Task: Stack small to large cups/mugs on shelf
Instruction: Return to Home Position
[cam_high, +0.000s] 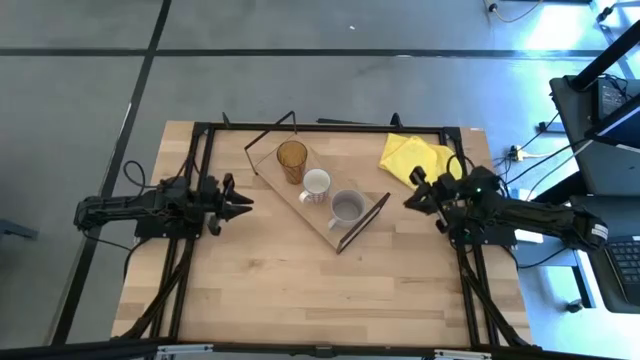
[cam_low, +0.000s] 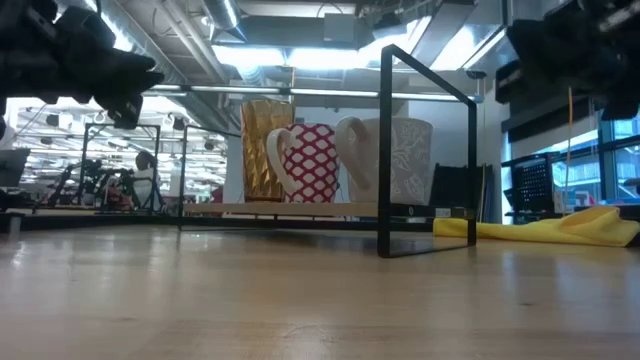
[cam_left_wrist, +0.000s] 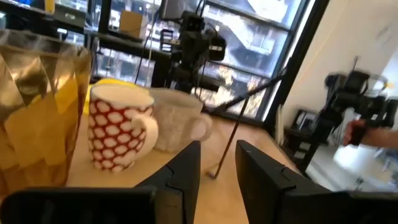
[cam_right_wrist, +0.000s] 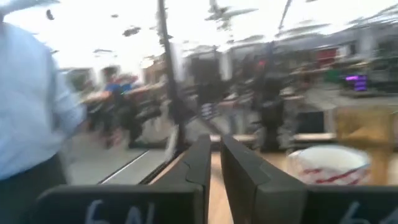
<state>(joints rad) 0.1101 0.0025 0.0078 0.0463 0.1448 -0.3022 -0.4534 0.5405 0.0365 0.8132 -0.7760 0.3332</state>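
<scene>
shelf (cam_high: 318, 213): amber tumbler (cam_high: 292, 160), red-dotted mug (cam_high: 316, 184), grey mug (cam_high: 347, 208) | left claw (cam_high: 241, 198), right claw (cam_high: 411, 191): narrow

The shelf (cam_high: 325, 223) lies diagonally at upper centre of the frame. On it stand in one row, upper left to lower right, amber tumbler (cam_high: 292, 160), white mug (cam_high: 315, 185), grey mug (cam_high: 347, 209).

I count three vessels on the one shelf (cam_high: 322, 220): one amber tumbler (cam_high: 292, 160) and two mugs with handles, a red-patterned mug (cam_high: 315, 185) and a grey mug (cam_high: 347, 209). Beside the shelf lies one yellow cloth (cam_high: 415, 157).
</scene>
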